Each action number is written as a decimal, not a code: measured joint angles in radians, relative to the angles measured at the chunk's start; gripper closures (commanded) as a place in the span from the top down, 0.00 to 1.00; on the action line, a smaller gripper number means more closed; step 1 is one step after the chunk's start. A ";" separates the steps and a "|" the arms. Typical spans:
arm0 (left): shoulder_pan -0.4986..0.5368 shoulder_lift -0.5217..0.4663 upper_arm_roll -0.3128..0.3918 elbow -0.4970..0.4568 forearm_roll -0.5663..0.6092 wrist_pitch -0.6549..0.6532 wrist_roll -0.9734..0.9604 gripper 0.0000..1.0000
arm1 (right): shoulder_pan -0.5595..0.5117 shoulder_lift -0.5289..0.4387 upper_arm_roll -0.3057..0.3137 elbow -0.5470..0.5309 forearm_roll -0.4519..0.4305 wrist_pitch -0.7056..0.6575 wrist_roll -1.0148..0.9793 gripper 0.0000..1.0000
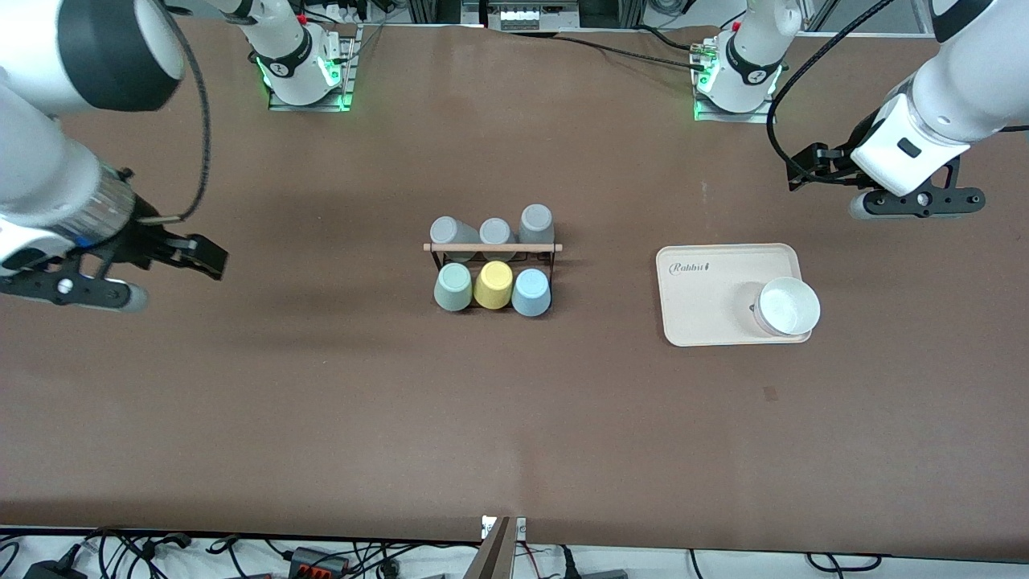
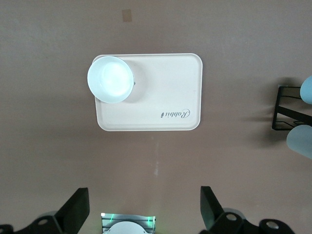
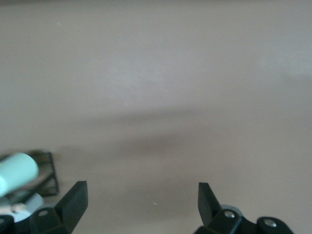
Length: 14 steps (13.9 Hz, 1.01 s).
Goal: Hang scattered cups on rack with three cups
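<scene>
The black wire rack (image 1: 492, 248) with its wooden rod stands mid-table. Three grey cups (image 1: 496, 232) sit in a row on the side of the rack farther from the front camera. The mint-green cup (image 1: 453, 287), a yellow cup (image 1: 494, 285) and the light blue cup (image 1: 531, 292) sit in a row on its nearer side, bottoms up. My left gripper (image 1: 806, 169) is open and empty in the air at the left arm's end, over bare table by the tray. My right gripper (image 1: 201, 256) is open and empty over bare table at the right arm's end. The mint-green cup (image 3: 17, 170) shows in the right wrist view.
A beige tray (image 1: 707, 314) lies toward the left arm's end, with a white bowl (image 1: 789, 306) on its corner. Tray (image 2: 161, 92), bowl (image 2: 110, 79) and the rack's end (image 2: 285, 109) show in the left wrist view. Cables run along the table's edges.
</scene>
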 measured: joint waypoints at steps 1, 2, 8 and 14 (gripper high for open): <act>0.000 0.000 0.000 0.000 0.000 0.000 0.001 1.00 | -0.032 -0.038 -0.001 -0.045 0.000 0.003 -0.039 1.00; 0.000 0.000 0.000 0.001 0.000 0.000 0.001 1.00 | -0.060 -0.076 -0.001 -0.094 0.001 0.015 -0.071 1.00; 0.000 0.001 0.000 0.001 0.000 0.000 0.005 1.00 | -0.093 -0.329 -0.004 -0.475 0.064 0.213 -0.109 1.00; 0.001 0.001 0.001 0.002 0.000 0.000 0.006 1.00 | -0.094 -0.329 -0.010 -0.419 0.073 0.202 -0.109 1.00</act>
